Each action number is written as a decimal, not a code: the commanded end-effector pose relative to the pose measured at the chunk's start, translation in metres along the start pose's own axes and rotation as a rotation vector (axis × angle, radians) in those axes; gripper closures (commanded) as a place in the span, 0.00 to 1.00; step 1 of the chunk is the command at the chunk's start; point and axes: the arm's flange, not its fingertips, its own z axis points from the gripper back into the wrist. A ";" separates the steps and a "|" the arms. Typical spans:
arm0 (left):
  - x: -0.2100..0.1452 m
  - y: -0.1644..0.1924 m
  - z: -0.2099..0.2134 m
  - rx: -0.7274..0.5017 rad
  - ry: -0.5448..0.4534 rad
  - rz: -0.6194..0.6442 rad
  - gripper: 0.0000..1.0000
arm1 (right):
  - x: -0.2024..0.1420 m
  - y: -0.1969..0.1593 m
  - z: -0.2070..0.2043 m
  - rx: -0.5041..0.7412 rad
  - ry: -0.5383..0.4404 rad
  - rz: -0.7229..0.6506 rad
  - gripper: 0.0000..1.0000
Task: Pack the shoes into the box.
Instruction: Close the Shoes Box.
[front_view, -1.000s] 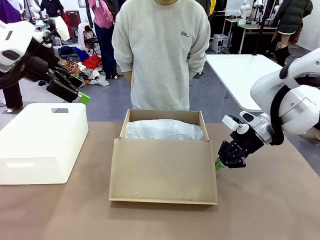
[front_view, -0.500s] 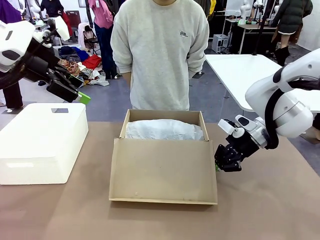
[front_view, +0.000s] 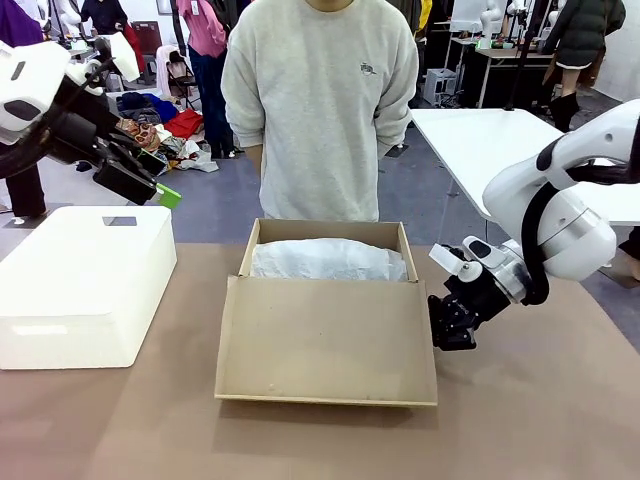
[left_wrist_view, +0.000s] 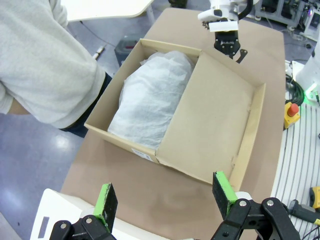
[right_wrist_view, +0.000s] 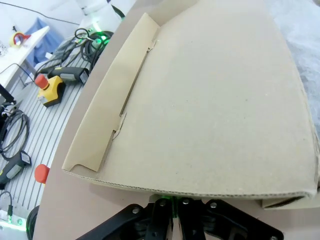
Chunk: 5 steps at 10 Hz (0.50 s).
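The tan cardboard box (front_view: 258, 236) stands open mid-table, with white tissue paper (front_view: 325, 260) mounded inside. No shoes show; the tissue hides whatever lies in the box. Its hinged lid (front_view: 325, 340) slopes toward me. My right gripper (front_view: 438, 336) is shut, its tips at the lid's right edge, level with the table. From the right wrist, the shut fingers (right_wrist_view: 175, 220) sit just under the lid's (right_wrist_view: 215, 100) corrugated edge. My left gripper (front_view: 160, 180) hangs open, high at the far left. From the left wrist, its green pads (left_wrist_view: 106, 200) frame the box (left_wrist_view: 120, 95) and tissue (left_wrist_view: 150, 105) far below.
A person in a grey sweatshirt (front_view: 320, 110) stands right behind the box. A big white rounded box (front_view: 80, 280) sits on the table's left side. A white table (front_view: 480, 140) stands off to the back right. Bare tabletop lies in front of the lid.
My right gripper has moved left, up to the lid's right edge, and the lid has shifted slightly. The left arm has stayed still.
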 end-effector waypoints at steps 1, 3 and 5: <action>0.000 0.000 0.001 -0.009 -0.008 0.000 0.00 | 0.007 0.008 0.005 -0.013 -0.088 0.049 1.00; 0.000 0.000 0.001 -0.009 -0.008 0.000 0.00 | 0.016 0.015 0.013 -0.022 -0.155 0.062 1.00; 0.000 0.000 0.001 -0.009 -0.008 0.000 0.00 | 0.019 0.015 0.025 -0.085 -0.269 0.027 1.00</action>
